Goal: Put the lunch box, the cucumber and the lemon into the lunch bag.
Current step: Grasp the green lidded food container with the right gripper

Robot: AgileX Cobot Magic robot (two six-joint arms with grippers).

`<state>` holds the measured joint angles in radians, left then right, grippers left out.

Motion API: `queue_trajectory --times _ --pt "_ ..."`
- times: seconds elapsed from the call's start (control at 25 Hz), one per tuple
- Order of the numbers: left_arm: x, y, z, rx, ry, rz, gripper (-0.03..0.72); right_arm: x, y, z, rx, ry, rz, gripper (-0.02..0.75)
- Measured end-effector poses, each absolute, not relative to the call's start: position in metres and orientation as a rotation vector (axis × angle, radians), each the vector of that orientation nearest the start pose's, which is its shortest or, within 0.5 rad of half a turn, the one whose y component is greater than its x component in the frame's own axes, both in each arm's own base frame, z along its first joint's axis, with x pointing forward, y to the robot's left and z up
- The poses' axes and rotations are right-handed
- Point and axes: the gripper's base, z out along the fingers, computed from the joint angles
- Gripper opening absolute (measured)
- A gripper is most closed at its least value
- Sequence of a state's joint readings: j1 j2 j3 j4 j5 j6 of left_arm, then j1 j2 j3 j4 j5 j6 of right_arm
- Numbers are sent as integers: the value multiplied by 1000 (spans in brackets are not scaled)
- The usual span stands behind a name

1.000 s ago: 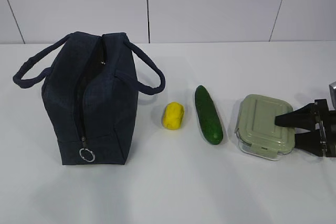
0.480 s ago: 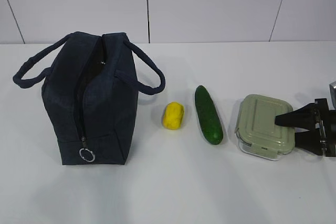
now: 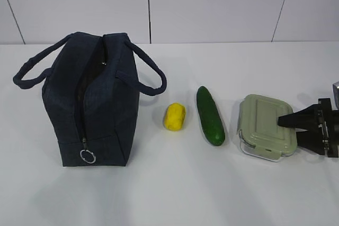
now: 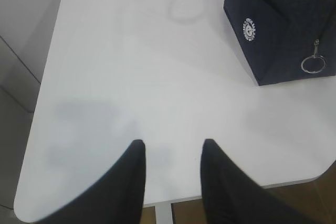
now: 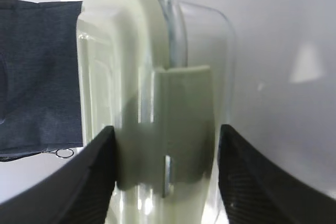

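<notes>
Lunch box [image 3: 266,126] in right pincer [image 3: 290,130], cucumber [image 3: 210,115] beside, lemon [image 3: 175,117]

No readable text

The only marking is a small round white logo [image 4: 251,29] on the end panel of the lunch bag [image 4: 283,24], seen in the left wrist view; it seems to have a ring of tiny lettering around a central emblem, but it is too small and blurred to read. The exterior and right wrist views show no writing, numbers or brand marks on the bag, the lunch box [image 3: 266,126] lid or the bench [image 3: 175,183].
</notes>
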<state>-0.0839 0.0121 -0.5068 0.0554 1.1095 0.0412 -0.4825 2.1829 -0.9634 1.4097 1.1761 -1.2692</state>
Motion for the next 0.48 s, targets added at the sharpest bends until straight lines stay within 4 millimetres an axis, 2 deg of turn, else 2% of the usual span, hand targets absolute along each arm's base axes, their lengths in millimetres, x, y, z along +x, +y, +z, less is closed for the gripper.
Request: queue_trajectory --times 0.48 --pt "-6 5 275 127 2093 41 239 325 -76 77 417 2334 1449 431"
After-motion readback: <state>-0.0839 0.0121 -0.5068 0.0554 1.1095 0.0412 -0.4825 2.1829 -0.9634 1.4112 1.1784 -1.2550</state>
